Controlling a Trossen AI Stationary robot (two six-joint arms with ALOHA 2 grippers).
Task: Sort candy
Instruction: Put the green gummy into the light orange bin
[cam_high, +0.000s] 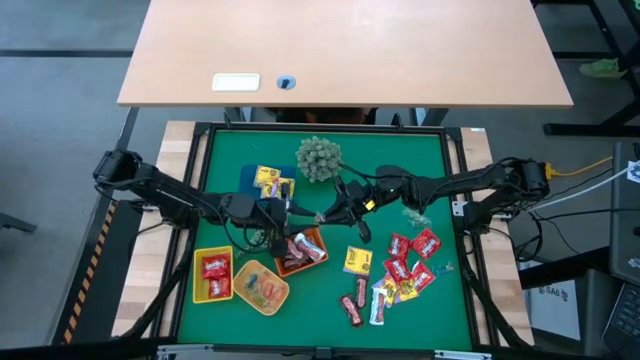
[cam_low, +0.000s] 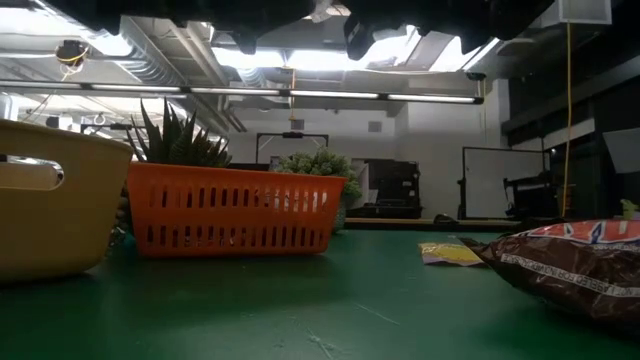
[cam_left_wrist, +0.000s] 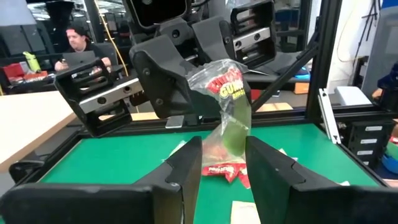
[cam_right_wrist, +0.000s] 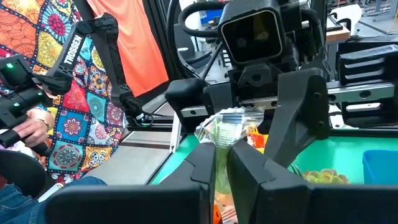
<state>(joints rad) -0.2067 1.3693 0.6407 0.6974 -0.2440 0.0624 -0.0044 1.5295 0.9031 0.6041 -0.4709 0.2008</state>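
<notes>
Around the middle of the high view, above the orange tray (cam_high: 300, 252), only the right tool pinches one clear gummy bag (cam_left_wrist: 227, 106), right tool (cam_right_wrist: 222, 163) clenched, left tool (cam_left_wrist: 222, 163) part open around it, so I'd close the left side gently before lowering.

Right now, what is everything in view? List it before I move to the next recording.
gummy bag: one, clear, held above mid-mat
loose candy: pile, red, yellow, brown, mat's right front
blue tray: one, holding yellow packets, back left
yellow tray: one, holding red packets, front left
oval tray: one, tan, beside it
orange tray: one, mid-front
plant ball: one, pale green, back middle
people: at least two, around table
right gripper: shut on bag
left gripper: at bag's lower end
</notes>
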